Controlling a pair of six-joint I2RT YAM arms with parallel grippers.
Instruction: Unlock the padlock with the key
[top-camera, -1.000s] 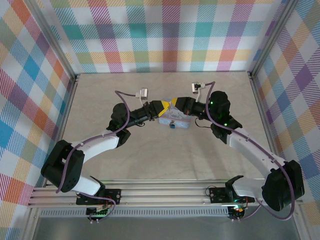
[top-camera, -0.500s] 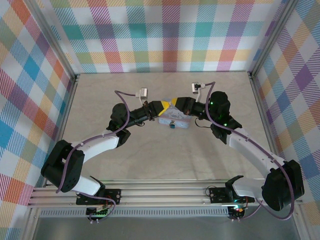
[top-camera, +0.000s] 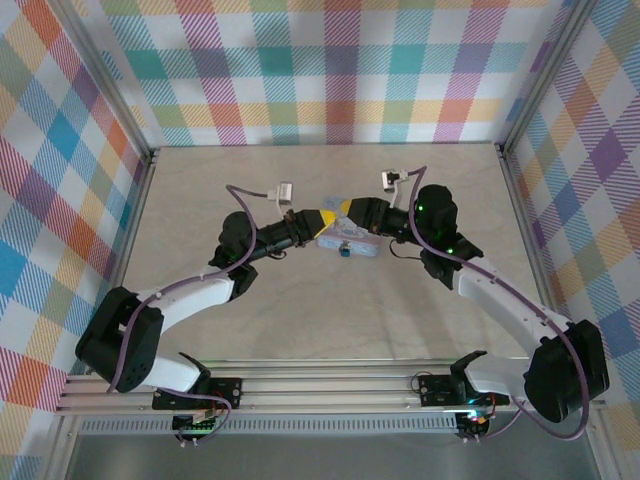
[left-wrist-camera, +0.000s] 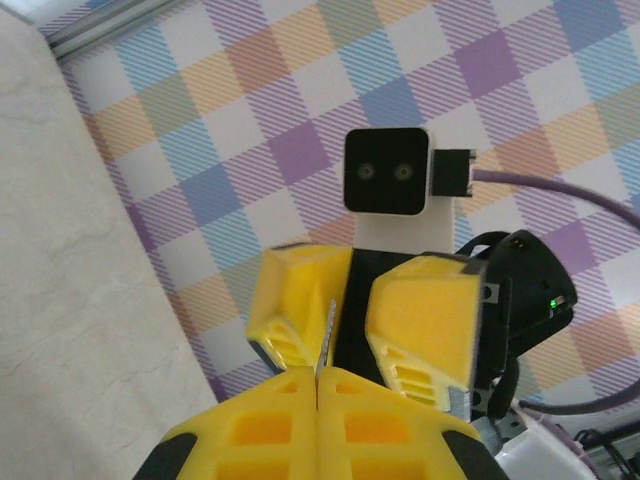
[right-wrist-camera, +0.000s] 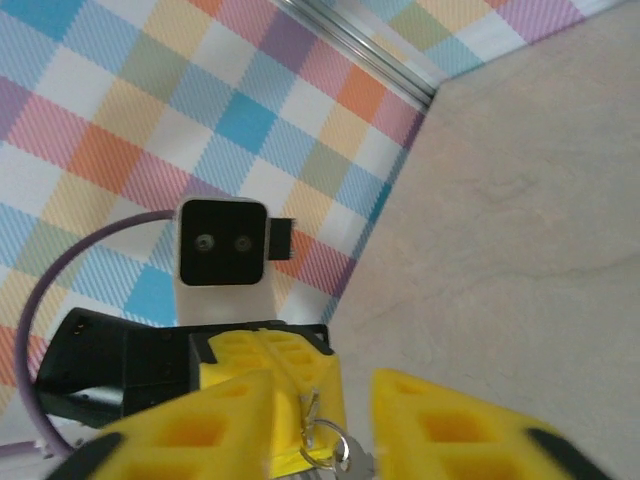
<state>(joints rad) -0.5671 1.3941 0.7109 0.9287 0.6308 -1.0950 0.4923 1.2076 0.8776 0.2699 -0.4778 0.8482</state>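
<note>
Left claw (left-wrist-camera: 318, 385) pinches key (left-wrist-camera: 324, 335), facing the parted right claw (left-wrist-camera: 357, 325).

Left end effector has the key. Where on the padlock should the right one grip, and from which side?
Grip the padlock across its body's narrow width, coming straight down from above. It hangs from the clasp at the front of the blue box, so left and right edges look free. The open right end effector hangs closest to it; the left end effector is shut on the key.
</note>
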